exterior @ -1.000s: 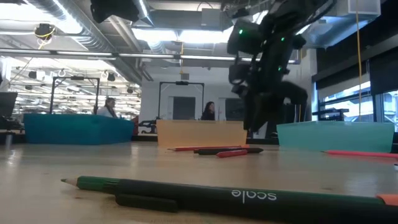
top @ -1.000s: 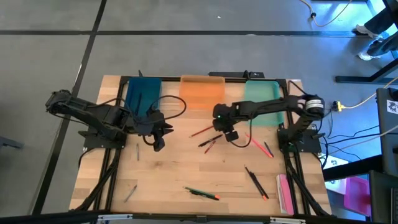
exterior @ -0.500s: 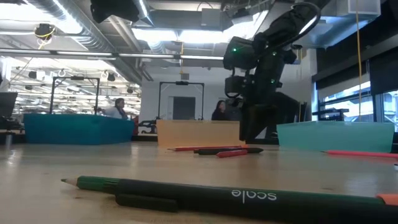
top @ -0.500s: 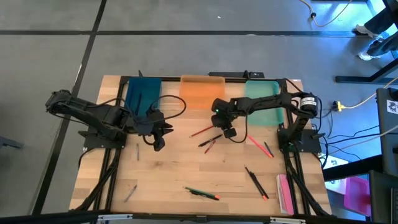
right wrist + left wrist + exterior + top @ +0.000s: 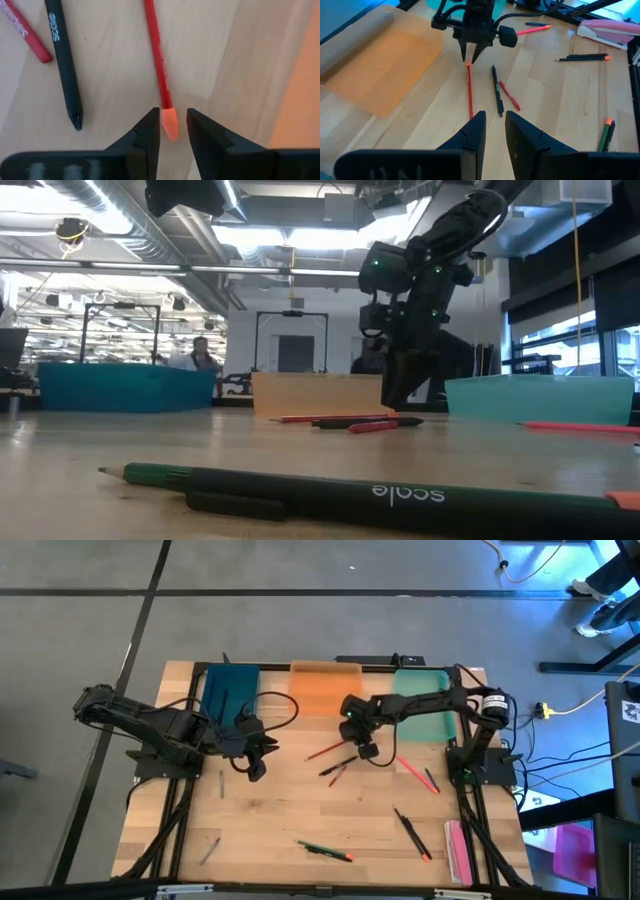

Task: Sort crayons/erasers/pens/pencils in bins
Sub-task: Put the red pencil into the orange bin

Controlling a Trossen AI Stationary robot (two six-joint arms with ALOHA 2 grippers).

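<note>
- We see the right hand (image 5: 472,54) lowered over the tabletop (image 5: 290,810) just in front of the orange bin (image 5: 325,687), its fingers (image 5: 145,131) slightly spread either side of the orange tip of a red pencil (image 5: 157,60), not yet pinching it.
- A black pen (image 5: 62,65) and a red crayon (image 5: 25,30) lie just beside that pencil.
- The left hand (image 5: 255,772) hovers near the teal bin (image 5: 229,688), fingers slightly spread, empty.
</note>
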